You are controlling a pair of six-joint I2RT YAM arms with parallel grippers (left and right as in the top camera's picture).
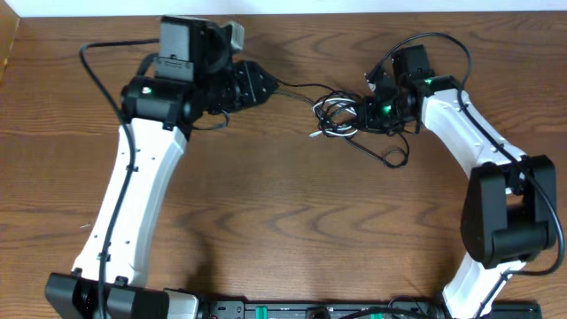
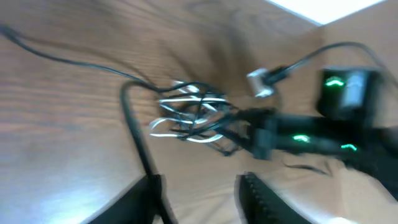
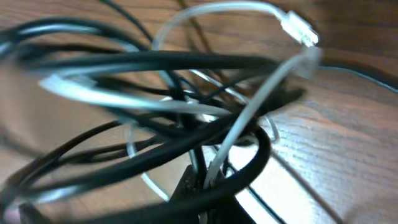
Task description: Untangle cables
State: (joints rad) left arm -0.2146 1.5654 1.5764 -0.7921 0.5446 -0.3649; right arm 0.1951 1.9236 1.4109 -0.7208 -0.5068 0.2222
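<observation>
Black cable (image 3: 155, 62) loops sit right against my right wrist lens, thick and blurred, crossing one another in several layers. White cable (image 3: 261, 93) threads through them; its small plug (image 3: 298, 28) sticks up at the top right, clear of the wood.

Right tool (image 3: 199, 186): tips pressed together at the bottom of that view, pinching strands of the tangle (image 1: 337, 117). One white strand and one black strand run down into the tips. Which of them is actually clamped, I cannot tell.

From overhead, the tangle hangs above the counter (image 1: 292, 221) at mid-back, between my two tools. The right tool is at its right edge. A loose black loop (image 1: 394, 159) trails on the wood just in front of the right tool.

Left tool (image 1: 266, 86): well left of the tangle, pointing at it. Its wrist view is motion-blurred, but the fingers (image 2: 152, 199) stand spread, with bare counter showing between them. A black strand (image 2: 134, 130) runs from the tangle down to the left finger; whether it touches, I cannot tell. A second thin black strand leads away to the upper left.
</observation>
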